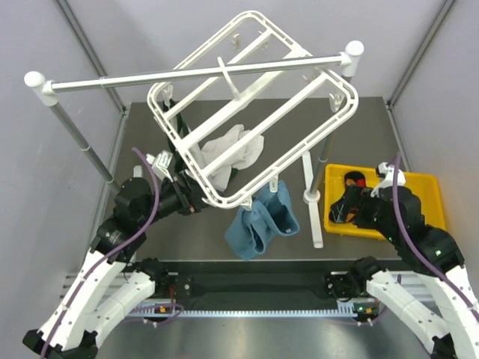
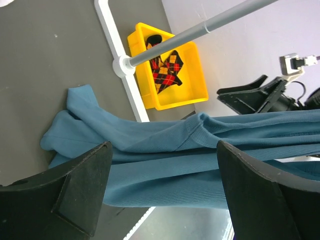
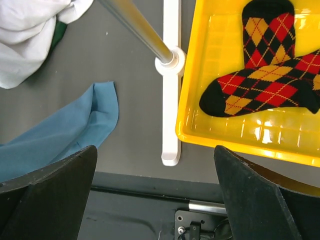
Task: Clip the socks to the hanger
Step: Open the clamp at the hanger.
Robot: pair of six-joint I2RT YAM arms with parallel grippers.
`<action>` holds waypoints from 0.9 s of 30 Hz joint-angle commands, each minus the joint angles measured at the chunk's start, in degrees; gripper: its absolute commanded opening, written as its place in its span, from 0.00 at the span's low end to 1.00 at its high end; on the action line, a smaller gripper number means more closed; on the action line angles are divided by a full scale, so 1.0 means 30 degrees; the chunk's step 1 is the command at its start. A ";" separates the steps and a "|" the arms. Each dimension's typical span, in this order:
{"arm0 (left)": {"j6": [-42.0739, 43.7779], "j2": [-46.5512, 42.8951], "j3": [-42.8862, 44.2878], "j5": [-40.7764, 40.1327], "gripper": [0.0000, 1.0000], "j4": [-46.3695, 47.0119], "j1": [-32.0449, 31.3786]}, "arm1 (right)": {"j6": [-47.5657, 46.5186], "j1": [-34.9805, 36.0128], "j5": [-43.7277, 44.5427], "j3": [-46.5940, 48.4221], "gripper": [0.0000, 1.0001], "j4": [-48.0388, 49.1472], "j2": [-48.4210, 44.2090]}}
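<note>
Two black argyle socks [image 3: 262,75] with red, orange and yellow diamonds lie crossed in a yellow bin [image 3: 240,135]. They also show in the top view [image 1: 349,199] and the left wrist view [image 2: 167,67]. The white square hanger [image 1: 251,105] hangs tilted from the silver rail [image 1: 194,73]. My right gripper [image 3: 155,160] is open and empty, above the bin's near left edge, also seen from the top [image 1: 352,209]. My left gripper [image 2: 162,165] is open by the hanger's lower left edge [image 1: 196,202], with the teal cloth [image 2: 165,150] just beyond its fingers.
A teal-blue cloth [image 1: 262,218] hangs from a clip at the hanger's low corner. A white cloth [image 1: 233,155] lies under the frame. The rail's silver post and white foot [image 1: 313,198] stand just left of the bin [image 1: 426,187]. Grey walls close in both sides.
</note>
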 commanded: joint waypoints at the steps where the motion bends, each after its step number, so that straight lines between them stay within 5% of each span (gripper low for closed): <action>1: 0.0515 0.0801 0.1198 0.0884 0.89 0.0566 0.0087 | -0.0179 -0.0227 -0.0976 0.0717 1.00 -0.0149 0.0152; 9: 0.0426 0.2033 0.1578 0.1211 0.89 0.2090 -0.0117 | -0.1584 -0.0227 -0.5226 0.1445 1.00 0.1229 -0.3012; 14: 0.1449 0.3382 0.2283 -0.1716 0.84 0.2762 -0.3334 | -0.3459 -0.0227 -1.0102 0.2561 1.00 0.1257 -0.1085; 19: 0.2097 0.2070 0.0939 -0.3741 0.73 0.7153 -0.6734 | -0.4105 -0.0227 -1.4981 0.3936 1.00 0.2634 0.0121; 23: 0.1922 0.0953 -0.0498 -0.4152 0.71 0.9151 -0.7003 | -0.4867 -0.0198 -1.5709 0.5812 0.99 0.2488 0.1376; 27: 0.1658 0.0162 -0.1261 -0.5614 0.71 0.7201 -0.7003 | -0.4137 -0.0227 -1.7852 0.5699 0.95 0.3980 0.2435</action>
